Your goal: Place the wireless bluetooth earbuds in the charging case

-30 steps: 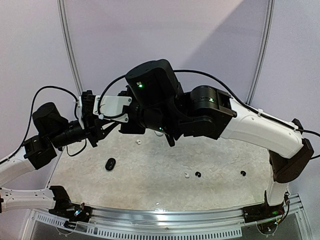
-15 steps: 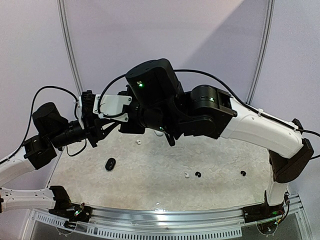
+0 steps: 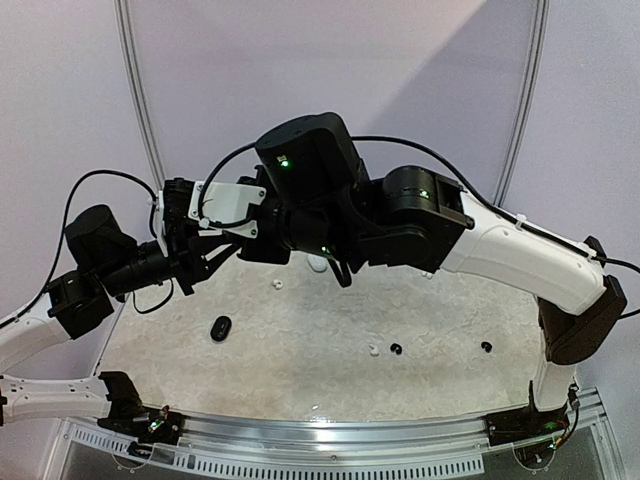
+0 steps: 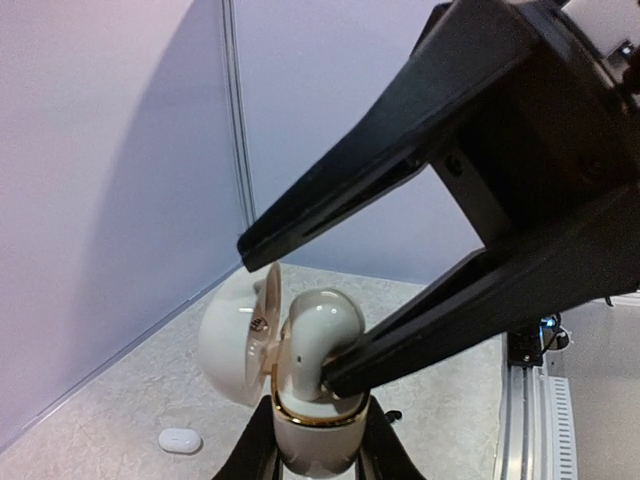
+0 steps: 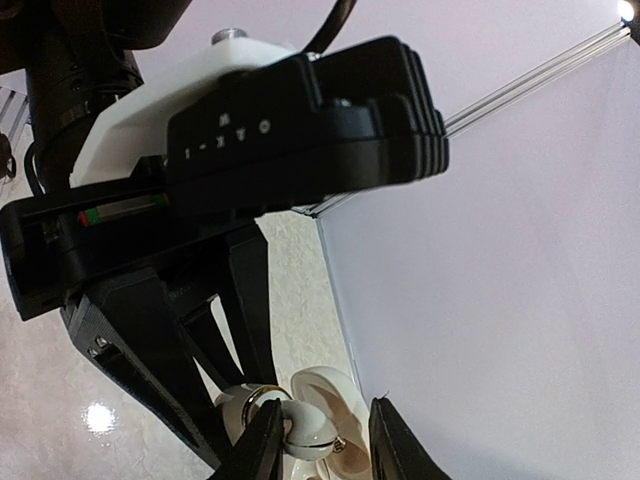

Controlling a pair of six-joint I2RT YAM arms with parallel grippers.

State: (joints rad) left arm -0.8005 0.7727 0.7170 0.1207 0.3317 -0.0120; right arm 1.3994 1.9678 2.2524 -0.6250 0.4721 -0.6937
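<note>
My left gripper (image 4: 318, 455) is shut on the base of a white charging case (image 4: 310, 440) with a gold rim and holds it upright above the table. The lid (image 4: 232, 340) is swung open to the left. A white earbud (image 4: 315, 330) sits in the mouth of the case and sticks up out of it. My right gripper (image 4: 288, 310) is open around the earbud and lid. Its lower finger (image 4: 400, 340) touches the earbud and its upper finger is well clear above. The right wrist view shows the same earbud (image 5: 312, 428) between my right gripper's (image 5: 322, 440) parted fingers.
On the table in the top view lie a black case (image 3: 221, 328), a white earbud (image 3: 277, 283), another white earbud (image 3: 373, 351) and two black earbuds (image 3: 396, 348) (image 3: 485, 346). A small white oval piece (image 4: 180, 439) lies by the back-left wall.
The right wrist has lifted and shifted slightly, uncovering a white object on the table beneath it. The left arm holds still with the case.
</note>
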